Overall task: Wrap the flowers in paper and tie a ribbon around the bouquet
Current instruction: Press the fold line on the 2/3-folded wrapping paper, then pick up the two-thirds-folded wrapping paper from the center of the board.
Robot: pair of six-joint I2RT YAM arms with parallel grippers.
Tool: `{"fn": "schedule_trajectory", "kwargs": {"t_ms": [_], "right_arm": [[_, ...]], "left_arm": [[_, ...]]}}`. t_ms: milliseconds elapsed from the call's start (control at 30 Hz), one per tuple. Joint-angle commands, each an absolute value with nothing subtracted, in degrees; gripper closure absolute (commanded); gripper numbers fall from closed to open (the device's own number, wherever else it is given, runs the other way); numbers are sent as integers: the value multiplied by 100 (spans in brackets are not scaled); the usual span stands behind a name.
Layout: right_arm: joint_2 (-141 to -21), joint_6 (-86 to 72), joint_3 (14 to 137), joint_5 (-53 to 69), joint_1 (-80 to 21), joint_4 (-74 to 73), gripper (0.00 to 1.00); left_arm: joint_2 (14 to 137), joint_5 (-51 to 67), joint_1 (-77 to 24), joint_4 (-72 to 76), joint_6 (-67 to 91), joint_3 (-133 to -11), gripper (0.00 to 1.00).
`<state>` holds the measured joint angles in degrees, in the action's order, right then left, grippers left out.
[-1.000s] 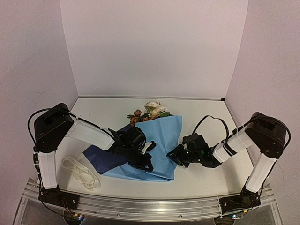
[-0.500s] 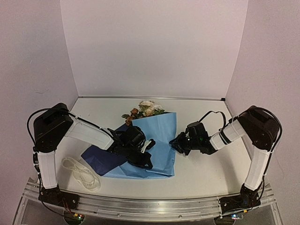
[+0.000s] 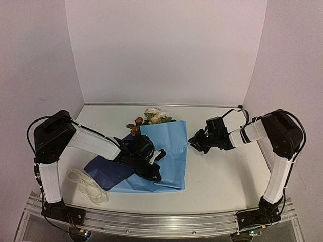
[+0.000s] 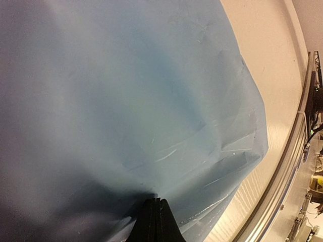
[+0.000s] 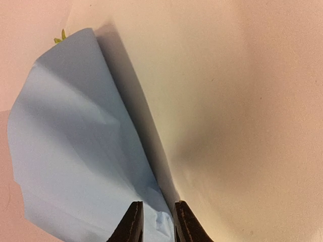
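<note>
On the pale worktop [image 3: 222,176] of a white-walled booth, the blue paper [image 3: 169,151] lay lengthwise, the flowers [image 3: 151,116] poking from its far end. The left tool [image 4: 156,205] was clamped shut on its near part. The right tool [image 5: 156,209], jaws narrowly parted, sat at its right edge, the paper to its left.

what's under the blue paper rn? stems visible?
Only the flowers show, poking out past the far edge of the paper in the top view. Their stems are covered by the sheet, so how they lie cannot be seen. The left claw is shut on the paper.
</note>
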<state>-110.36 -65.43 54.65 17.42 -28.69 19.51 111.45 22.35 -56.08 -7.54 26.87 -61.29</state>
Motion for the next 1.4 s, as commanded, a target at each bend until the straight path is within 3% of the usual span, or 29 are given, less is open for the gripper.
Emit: {"fn": "schedule_trajectory", "kwargs": {"t_ms": [0,167,300,533,900,1100,1367], "right_arm": [[-10038,-5840,5366,2160,-3013,1211,78],[-8928,-5333,4345,2141,-3920,654,65],[-8664,-5357,3918,1873,-4902,575,60],[-9110,-5330,4309,1502,-5904,1080,71],[-10266,-5609,3901,991,-6170,1680,85],[-9796,-5883,3055,-377,-6875,1840,87],[-9584,-5973,3183,-1782,-7479,1561,88]], "left_arm": [[10975,2036,-5436,-1832,2233,-5711,100],[10727,2223,-5327,-1865,2068,-5636,100],[10642,2305,-5330,-1868,2009,-5656,100],[10518,2340,-5326,-1806,1961,-5548,99],[10545,2256,-5326,-1617,1924,-5616,99],[11006,2347,-5326,-1471,1851,-6170,99],[11175,2130,-5320,-1578,1646,-6676,96]]}}
